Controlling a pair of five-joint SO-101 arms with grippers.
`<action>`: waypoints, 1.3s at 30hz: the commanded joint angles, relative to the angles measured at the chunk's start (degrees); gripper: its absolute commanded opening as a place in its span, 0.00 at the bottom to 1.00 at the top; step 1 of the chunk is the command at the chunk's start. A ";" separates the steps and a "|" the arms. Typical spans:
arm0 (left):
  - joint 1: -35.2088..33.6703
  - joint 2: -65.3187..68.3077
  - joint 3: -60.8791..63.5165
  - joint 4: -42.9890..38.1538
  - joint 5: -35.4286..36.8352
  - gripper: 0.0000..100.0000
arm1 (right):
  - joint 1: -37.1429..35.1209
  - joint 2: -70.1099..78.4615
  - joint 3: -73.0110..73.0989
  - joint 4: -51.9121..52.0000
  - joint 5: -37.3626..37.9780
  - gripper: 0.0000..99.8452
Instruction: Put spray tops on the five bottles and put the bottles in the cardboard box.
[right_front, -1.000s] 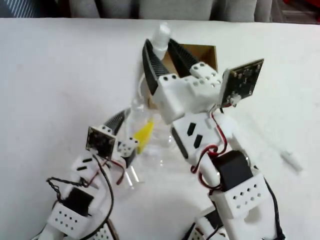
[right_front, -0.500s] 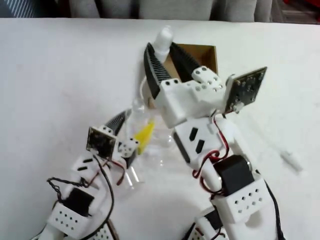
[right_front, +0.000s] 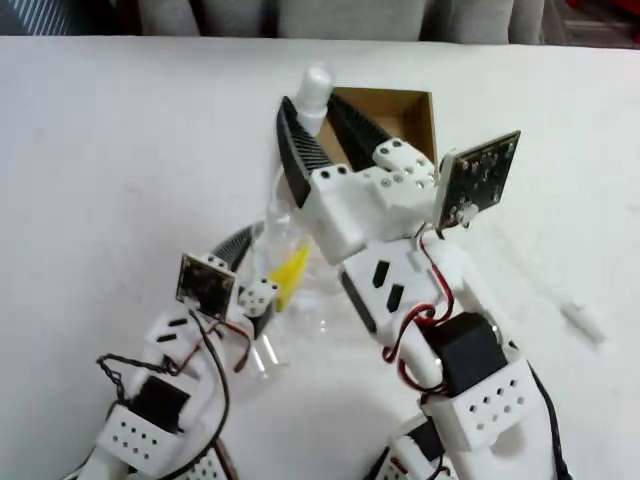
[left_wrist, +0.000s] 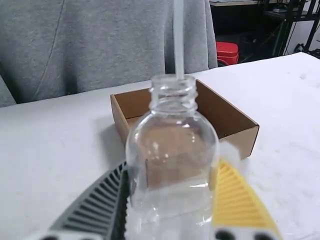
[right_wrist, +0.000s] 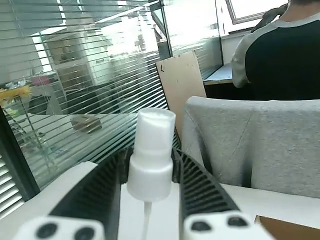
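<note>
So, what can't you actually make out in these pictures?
High view: the right arm covers part of the cardboard box and the top of the bottle.
Left wrist view: the spray top's tube is cut off by the top edge.
High view: a white piece on the table is too small to identify.
</note>
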 joint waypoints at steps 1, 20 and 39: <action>0.57 -1.01 -0.88 -2.11 0.62 0.02 | -0.75 -1.01 -0.97 -1.27 -0.62 0.02; 0.40 -1.01 -0.18 -2.20 0.53 0.02 | 0.75 -1.19 9.76 -3.03 -0.62 0.02; 0.57 -1.10 0.62 -2.29 0.53 0.02 | -4.00 -0.75 18.64 -2.42 3.08 0.02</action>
